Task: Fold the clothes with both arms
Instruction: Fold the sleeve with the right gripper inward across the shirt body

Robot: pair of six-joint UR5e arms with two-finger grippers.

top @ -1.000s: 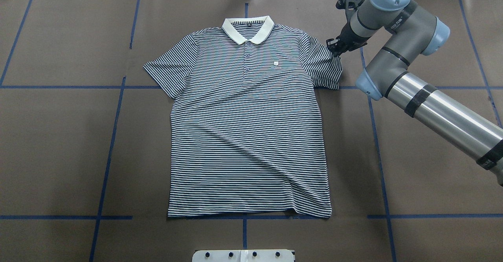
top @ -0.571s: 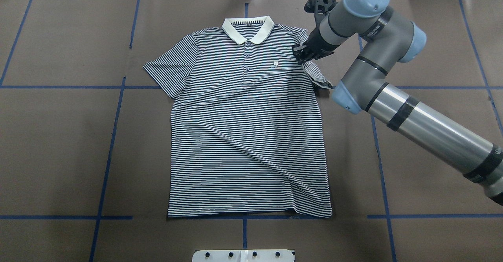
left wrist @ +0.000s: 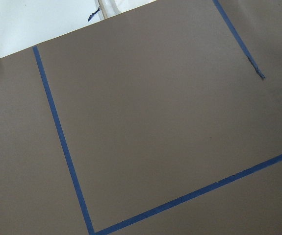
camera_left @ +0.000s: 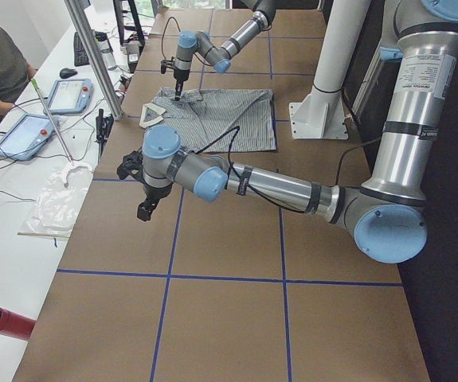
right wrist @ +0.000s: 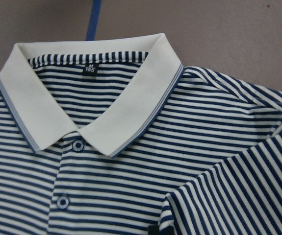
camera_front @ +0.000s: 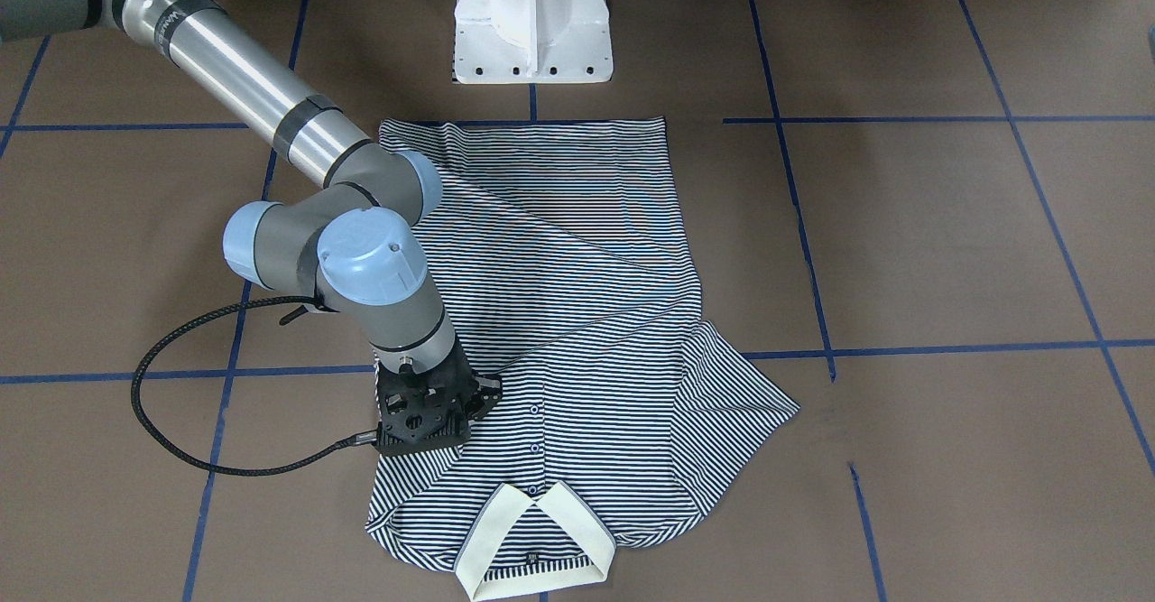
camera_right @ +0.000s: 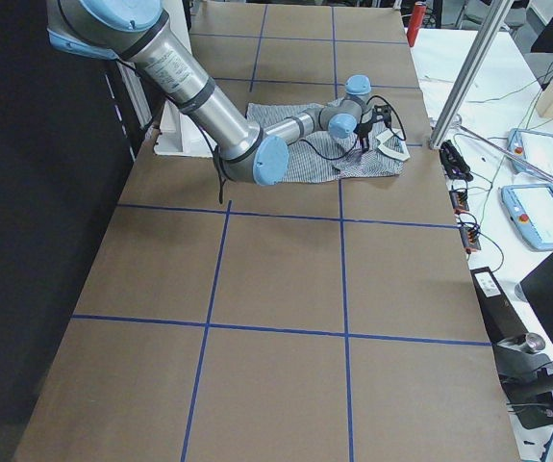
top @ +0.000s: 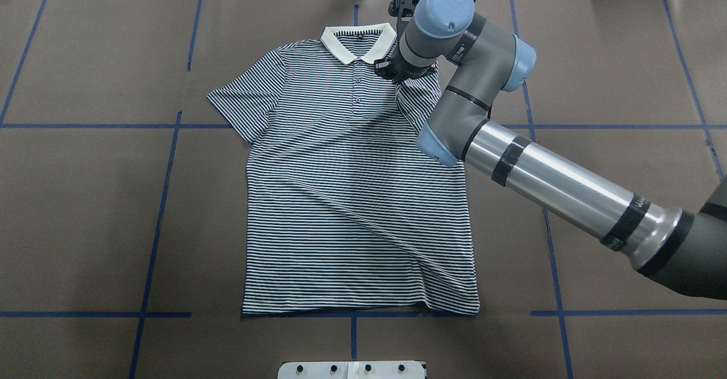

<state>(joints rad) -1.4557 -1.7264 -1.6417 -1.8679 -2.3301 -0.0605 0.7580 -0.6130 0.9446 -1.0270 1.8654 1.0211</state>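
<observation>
On the brown taped desk (top: 85, 225) my right tool (top: 388, 74) pinches the sleeve (top: 417, 98) of the polo shirt (top: 352, 208) over its chest, folding it inward (left tool (camera_left: 145, 208) hangs well apart; I cannot tell its state).

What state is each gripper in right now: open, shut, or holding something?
The right gripper: shut on the polo shirt, at its sleeve.
The left gripper: away from the shirt; open or shut cannot be told.

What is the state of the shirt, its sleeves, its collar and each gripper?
shirt: flat, front up.
folded sleeve: folded over the chest.
other sleeve: spread out flat.
collar: turned down.
right gripper: shut on folded sleeve.
left gripper: over bare table; open or shut unclear.
</observation>
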